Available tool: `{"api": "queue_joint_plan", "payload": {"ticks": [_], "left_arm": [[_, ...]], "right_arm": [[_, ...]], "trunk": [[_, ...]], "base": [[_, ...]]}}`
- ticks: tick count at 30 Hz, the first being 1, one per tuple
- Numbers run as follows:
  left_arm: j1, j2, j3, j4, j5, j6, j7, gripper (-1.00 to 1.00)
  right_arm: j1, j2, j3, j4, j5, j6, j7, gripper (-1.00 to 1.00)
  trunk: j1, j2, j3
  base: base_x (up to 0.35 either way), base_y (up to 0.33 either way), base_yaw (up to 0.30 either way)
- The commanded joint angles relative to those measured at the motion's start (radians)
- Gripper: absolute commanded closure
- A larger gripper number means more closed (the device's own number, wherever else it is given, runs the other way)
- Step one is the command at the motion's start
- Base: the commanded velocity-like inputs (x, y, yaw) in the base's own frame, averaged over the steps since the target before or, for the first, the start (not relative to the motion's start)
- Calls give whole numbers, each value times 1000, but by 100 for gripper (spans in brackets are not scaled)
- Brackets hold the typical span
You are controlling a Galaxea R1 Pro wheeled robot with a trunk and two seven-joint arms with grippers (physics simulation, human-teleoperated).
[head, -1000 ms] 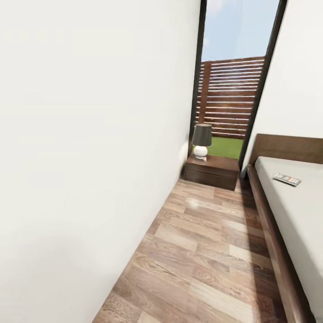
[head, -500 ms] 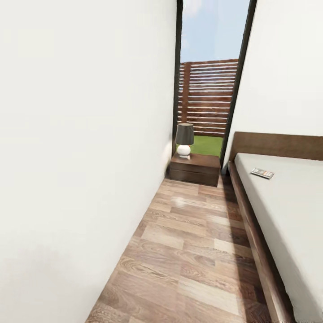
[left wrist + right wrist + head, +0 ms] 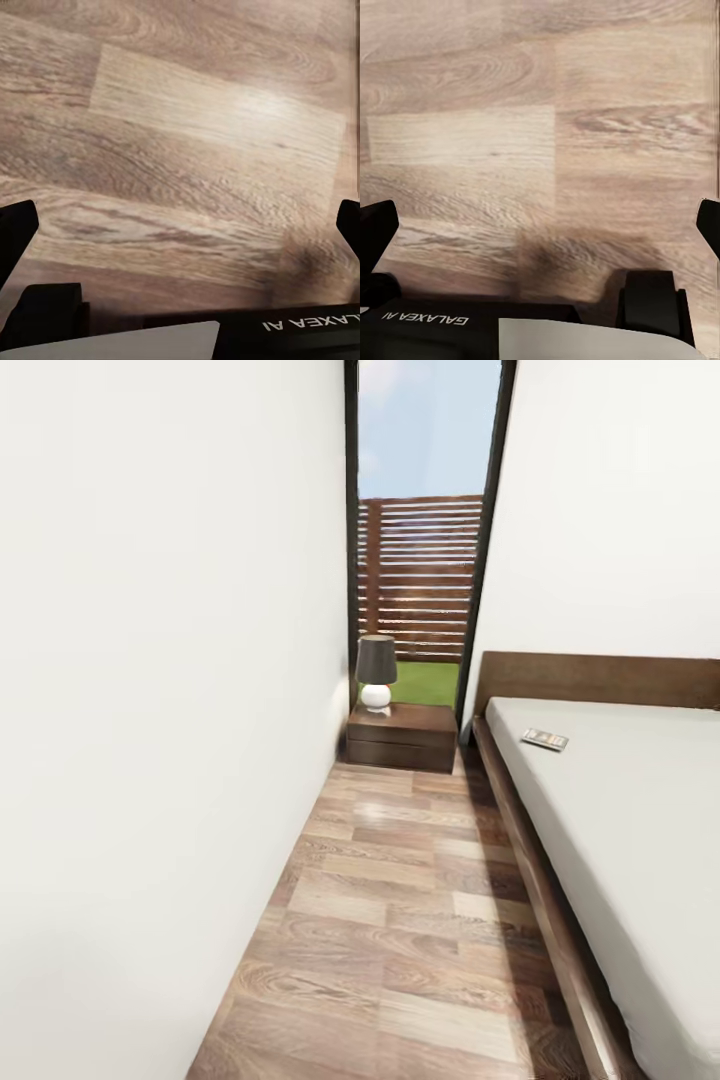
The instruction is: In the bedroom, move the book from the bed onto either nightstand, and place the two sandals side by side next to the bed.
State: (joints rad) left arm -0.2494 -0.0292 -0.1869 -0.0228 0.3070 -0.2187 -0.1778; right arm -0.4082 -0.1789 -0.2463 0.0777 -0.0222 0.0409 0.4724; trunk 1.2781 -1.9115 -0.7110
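A narrow aisle of wood-plank floor (image 3: 420,900) runs ahead. The small pale paperback book (image 3: 545,739) lies on the pale mattressed bed (image 3: 640,820) to the right, nearer the right arm. Both the left gripper (image 3: 180,232) and the right gripper (image 3: 540,232) hang wide open over bare floor, holding nothing.

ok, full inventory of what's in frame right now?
wall: 1, white, along the left side
floor: 1, light brown wood planks, running between wall and bed
bed: 1, pale grey mattress on dark brown frame, right side
headboard: 1, brown, far end of bed
book: 1, pale cover, flat on mattress near headboard
nightstand: 1, dark reddish-brown, far end by window
lamp: 1, dark shade on white base, on nightstand
window: 1, tall, black frame, slatted fence beyond
left gripper: 1, black, open over floor
right gripper: 1, black, open over floor
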Motion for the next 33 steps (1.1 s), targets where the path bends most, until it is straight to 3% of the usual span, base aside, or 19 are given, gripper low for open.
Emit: {"api": "queue_joint_plan", "payload": {"ticks": [1, 25, 33], "left_arm": [[-1, 0, -8, 1, 11, -4, -3, -100], [-1, 0, -8, 1, 11, -4, -3, -100], [-1, 0, -8, 1, 11, -4, -3, -100]], "right_arm": [[-2, -1, -7, 2, -2, 4, 3, -100], [-1, -1, -7, 2, -2, 5, 3, -100], [-1, -1, -7, 2, -2, 4, 3, -100]], "trunk": [[0, 0, -1], [0, 0, -1], [0, 0, -1]], "base": [[15, 7, -251], [2, 1, -250], [144, 100, -87]]}}
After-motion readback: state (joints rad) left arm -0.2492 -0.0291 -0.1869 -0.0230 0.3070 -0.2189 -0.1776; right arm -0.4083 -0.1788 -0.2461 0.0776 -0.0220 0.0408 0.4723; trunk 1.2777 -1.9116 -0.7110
